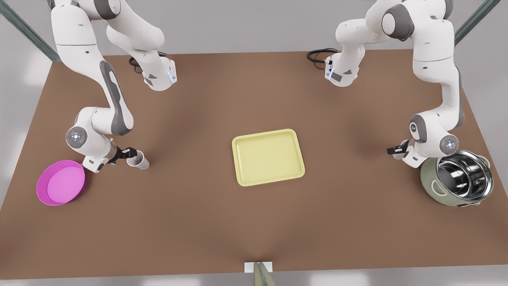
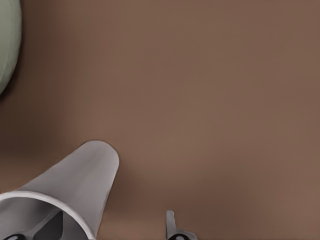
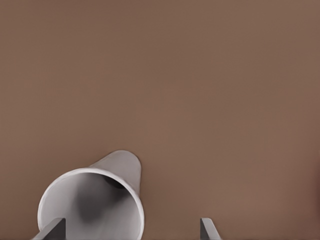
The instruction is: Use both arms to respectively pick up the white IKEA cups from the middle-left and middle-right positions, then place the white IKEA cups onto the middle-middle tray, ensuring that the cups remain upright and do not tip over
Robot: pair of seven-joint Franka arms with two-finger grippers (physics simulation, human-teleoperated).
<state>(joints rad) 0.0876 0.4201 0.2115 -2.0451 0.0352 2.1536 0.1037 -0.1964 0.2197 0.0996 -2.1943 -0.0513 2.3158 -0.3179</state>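
Brown table (image 1: 198, 218) — yellow tray (image 1: 268, 157), magenta bowl (image 1: 61, 182), green pot (image 1: 460, 180), white cup (image 1: 139, 160).

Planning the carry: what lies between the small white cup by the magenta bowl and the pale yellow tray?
Nothing: the front view shows bare brown tabletop between that white cup, at the right pincer, and the pale yellow tray.

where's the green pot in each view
Front view: green pot, front view's right, by the left arm's jaws.
Left wrist view: its green side at the edge, beyond a cup.
Right wrist view: the right jaws' other cup instead.
Shared landmark: brown table.
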